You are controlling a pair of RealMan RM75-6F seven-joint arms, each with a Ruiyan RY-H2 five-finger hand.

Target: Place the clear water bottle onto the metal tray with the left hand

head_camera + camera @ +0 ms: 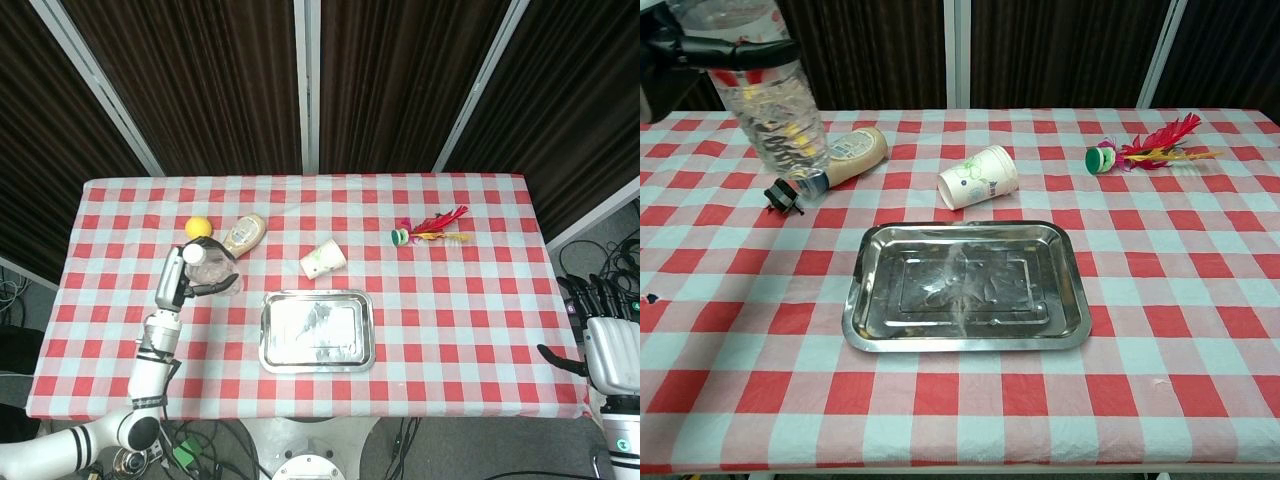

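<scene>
My left hand (190, 282) grips the clear water bottle (773, 118) upright in the air, above the table's left part, left of the metal tray (967, 334). In the head view the bottle (207, 265) shows its white cap, with dark fingers (735, 50) wrapped round its upper body. The tray (316, 361) lies flat near the table's front middle with nothing in it. My right hand (610, 335) hangs beyond the table's right edge, fingers apart, holding nothing.
Behind the bottle lie a yellow ball (198, 226) and a toppled sauce bottle (840, 158). A paper cup (977, 177) lies on its side just behind the tray. A red feathered shuttlecock (1145, 148) rests at the back right.
</scene>
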